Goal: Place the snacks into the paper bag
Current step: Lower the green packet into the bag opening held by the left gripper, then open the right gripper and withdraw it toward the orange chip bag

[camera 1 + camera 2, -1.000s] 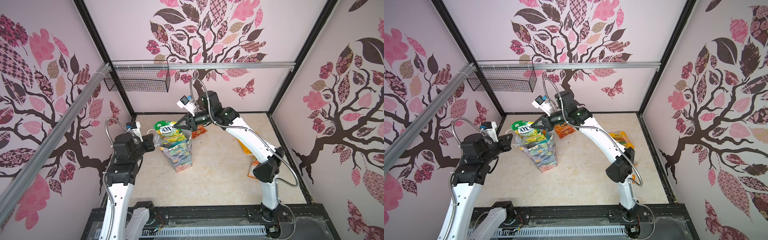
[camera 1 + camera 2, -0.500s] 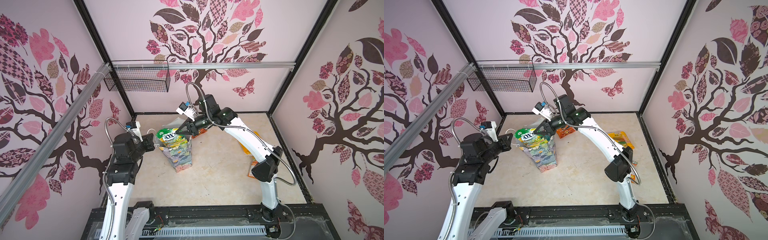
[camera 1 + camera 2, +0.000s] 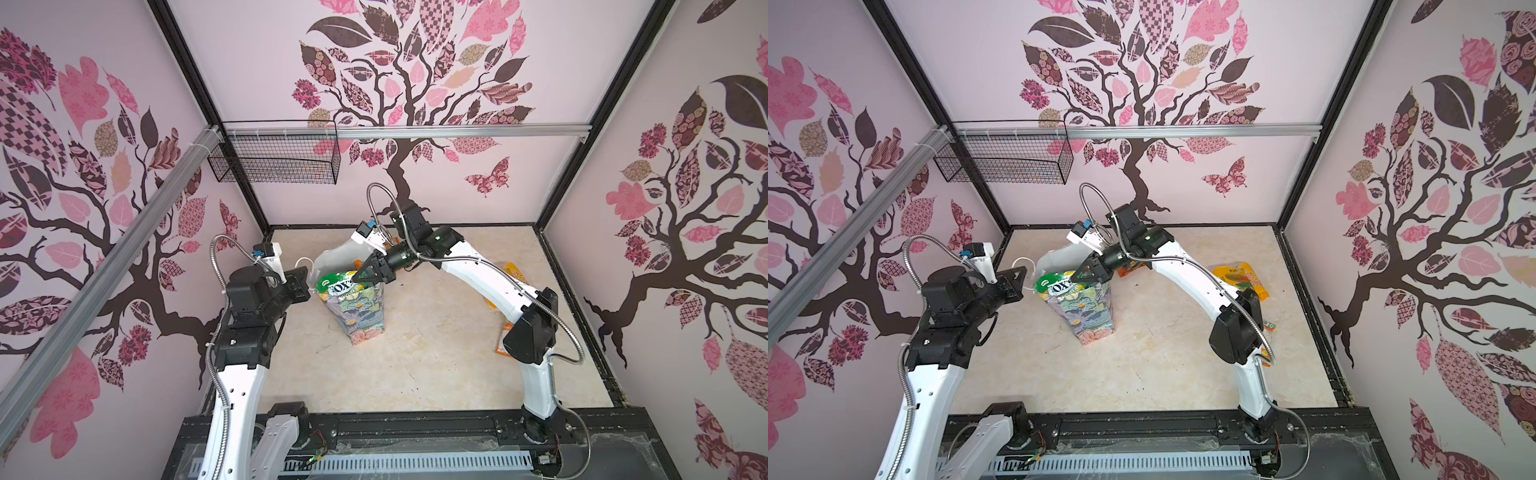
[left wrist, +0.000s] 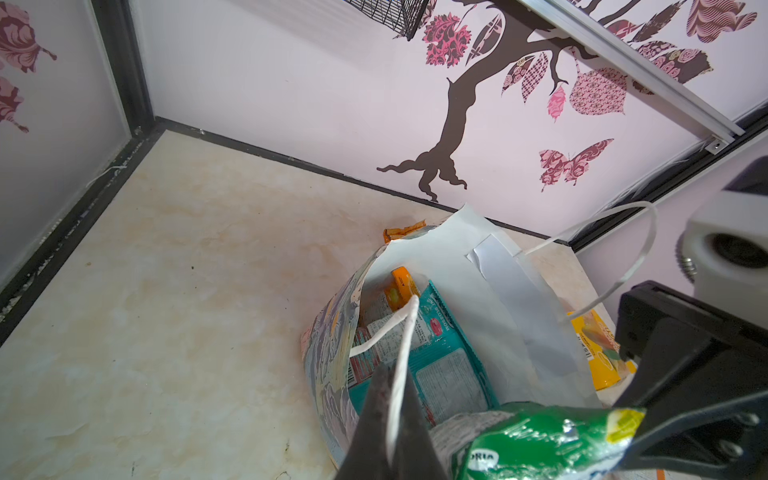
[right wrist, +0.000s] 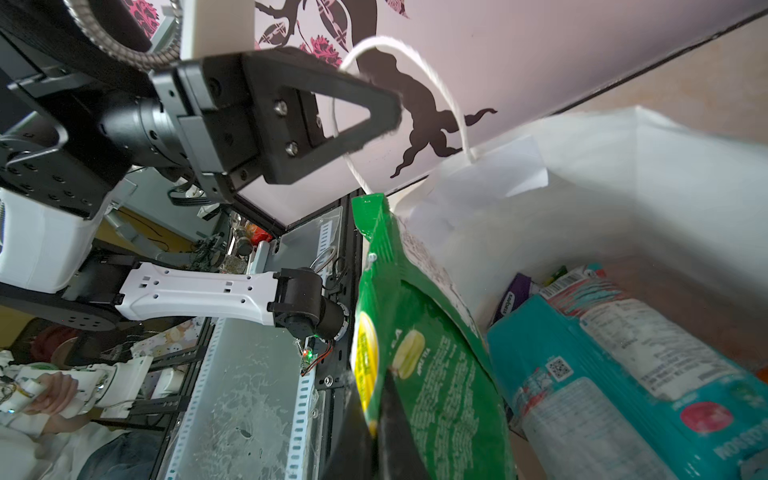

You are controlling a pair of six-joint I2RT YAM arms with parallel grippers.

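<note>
Left part of the table point(image 3: 436, 374): paper bag point(image 3: 365, 320) upright, mouth open. Left of it, level with the rim, left gripper point(image 3: 305, 282), handle cord point(image 4: 399, 353) caught between its fingers. Reaching in from behind and right, right gripper point(image 3: 361, 274) over the mouth, top packet point(image 3: 338, 286) pinched in it, partly inside at the near side of the mouth. Deeper in the bag, stacked packets point(image 5: 602, 374). On the table just behind the bag, single packet point(image 3: 1129, 272); well to the right, near the side wall, loose packets point(image 3: 1241, 278), and stray packet point(image 3: 500, 340) beside the right arm's elbow. High in the back-left corner, wire basket point(image 3: 274, 160)
</note>
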